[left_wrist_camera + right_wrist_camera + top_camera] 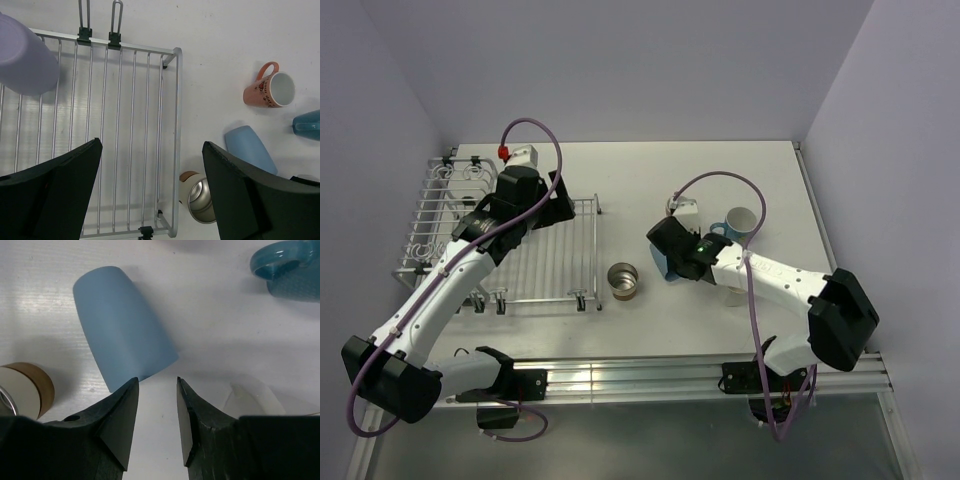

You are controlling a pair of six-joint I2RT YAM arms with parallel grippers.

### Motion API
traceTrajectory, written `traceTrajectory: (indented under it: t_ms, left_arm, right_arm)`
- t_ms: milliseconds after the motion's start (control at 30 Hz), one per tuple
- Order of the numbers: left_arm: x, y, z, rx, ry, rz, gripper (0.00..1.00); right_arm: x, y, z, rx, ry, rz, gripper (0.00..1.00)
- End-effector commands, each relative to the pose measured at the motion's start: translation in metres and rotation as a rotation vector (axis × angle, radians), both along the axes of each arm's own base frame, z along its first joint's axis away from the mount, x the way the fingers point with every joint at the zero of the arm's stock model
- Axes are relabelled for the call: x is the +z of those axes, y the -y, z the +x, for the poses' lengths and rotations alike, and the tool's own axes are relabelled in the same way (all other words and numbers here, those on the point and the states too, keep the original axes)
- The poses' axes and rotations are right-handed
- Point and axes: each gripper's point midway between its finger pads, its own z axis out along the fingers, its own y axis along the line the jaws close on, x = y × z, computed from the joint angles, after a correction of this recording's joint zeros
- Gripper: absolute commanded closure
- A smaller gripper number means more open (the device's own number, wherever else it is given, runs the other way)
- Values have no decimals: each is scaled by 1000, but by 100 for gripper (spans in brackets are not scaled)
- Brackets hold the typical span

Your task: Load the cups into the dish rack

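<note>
The dish rack (582,262) lies at the left, and a lavender cup (25,57) rests in its far part. My left gripper (152,145) hangs open above the rack's right half, holding nothing. A mid-blue cup (122,325) lies on its side on the table. My right gripper (157,382) is open just short of the cup's mouth end, with only bare table between the jaws. A steel cup (623,281) stands beside the rack's right rim. A salmon-pink mug (269,90) and a light blue mug (742,225) stand farther back.
A pale whitish cup (250,397) shows partly beside my right finger. The back wall and the table's right edge (812,200) bound the area. The right arm (790,285) crosses the table's right side.
</note>
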Motion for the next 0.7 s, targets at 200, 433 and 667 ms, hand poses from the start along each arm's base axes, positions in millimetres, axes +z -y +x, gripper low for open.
traceTrajectory:
  t_ms: [200, 433, 667]
  left_arm:
    - [13, 5, -1, -27, 56, -27, 11]
    - [13, 4, -1, -27, 58, -25, 11]
    - [11, 3, -1, -26, 55, -19, 11]
  right_arm:
    - [1, -35, -16, 48, -4, 286, 52]
    - [16, -52, -18, 64, 34, 449, 49]
    - [-1, -70, -25, 80, -38, 514, 48]
